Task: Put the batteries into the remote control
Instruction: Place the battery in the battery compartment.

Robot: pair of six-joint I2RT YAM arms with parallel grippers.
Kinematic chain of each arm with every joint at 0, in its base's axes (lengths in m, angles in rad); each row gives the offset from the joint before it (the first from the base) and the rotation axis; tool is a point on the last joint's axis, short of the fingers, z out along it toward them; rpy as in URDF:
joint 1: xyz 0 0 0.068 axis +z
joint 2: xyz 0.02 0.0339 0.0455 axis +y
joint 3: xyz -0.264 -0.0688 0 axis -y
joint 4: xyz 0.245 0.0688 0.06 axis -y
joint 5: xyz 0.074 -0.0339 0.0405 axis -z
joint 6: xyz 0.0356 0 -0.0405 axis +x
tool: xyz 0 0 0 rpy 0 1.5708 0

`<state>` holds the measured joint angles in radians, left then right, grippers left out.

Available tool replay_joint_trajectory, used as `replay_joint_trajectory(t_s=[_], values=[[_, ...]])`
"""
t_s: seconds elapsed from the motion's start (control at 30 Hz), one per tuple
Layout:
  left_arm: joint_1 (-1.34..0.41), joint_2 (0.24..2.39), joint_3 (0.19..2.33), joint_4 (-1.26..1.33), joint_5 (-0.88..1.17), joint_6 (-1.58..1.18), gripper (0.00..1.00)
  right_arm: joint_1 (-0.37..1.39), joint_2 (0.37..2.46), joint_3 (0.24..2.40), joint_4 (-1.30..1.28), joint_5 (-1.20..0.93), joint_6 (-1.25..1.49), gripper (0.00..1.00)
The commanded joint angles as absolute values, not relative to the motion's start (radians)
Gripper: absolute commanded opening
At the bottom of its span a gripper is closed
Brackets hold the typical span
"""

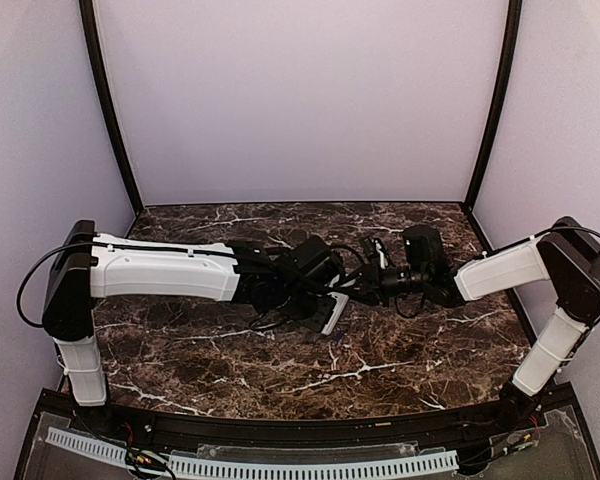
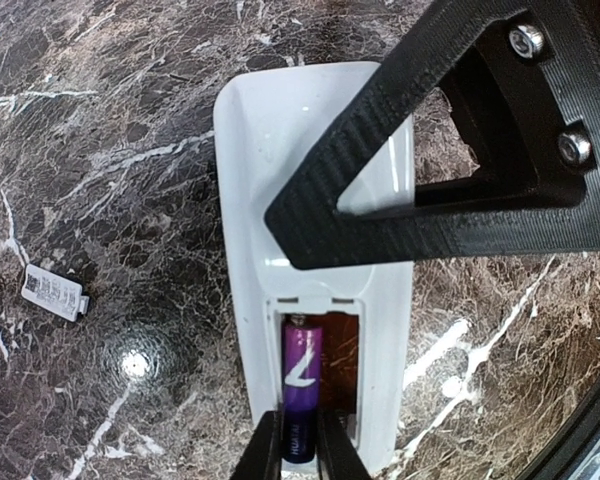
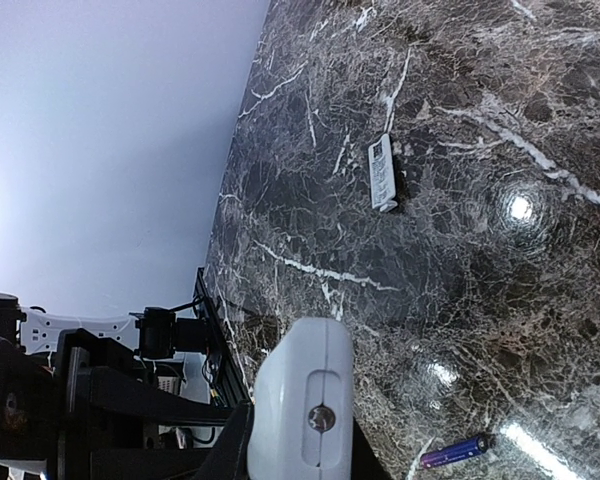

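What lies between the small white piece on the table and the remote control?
Nothing. The left wrist view shows only bare marble table between the small white piece and the remote control, with one spot of reflected light.

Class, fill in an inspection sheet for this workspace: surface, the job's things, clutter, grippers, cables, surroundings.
Surface: dark veined marble table.
Job's things: remote control back up, bay open; one battery in it; second battery loose on the table.
Clutter: small white cover piece lying apart from the remote.
Grippers: left gripper shut on the bay battery; right gripper clamping the remote.
Cables: black cable looping by each shoulder.
Surroundings: plain pale walls, black corner posts.
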<state>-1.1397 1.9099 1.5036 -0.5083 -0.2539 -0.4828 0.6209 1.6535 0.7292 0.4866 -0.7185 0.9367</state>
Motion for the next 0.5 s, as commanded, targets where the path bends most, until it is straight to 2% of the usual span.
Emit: replay_joint_trajectory(t_s=[0.0, 0.47], values=[[-1.12, 1.923, 1.516, -0.581, -0.288, -0.485, 0.13, 0.632, 1.658, 0.752, 0.54, -0.765, 0.951, 0.0], [-1.12, 1.901, 1.502, -0.568, -0.279, -0.476, 0.19, 0.624, 1.661, 0.741, 0.541, -0.764, 0.956, 0.0]])
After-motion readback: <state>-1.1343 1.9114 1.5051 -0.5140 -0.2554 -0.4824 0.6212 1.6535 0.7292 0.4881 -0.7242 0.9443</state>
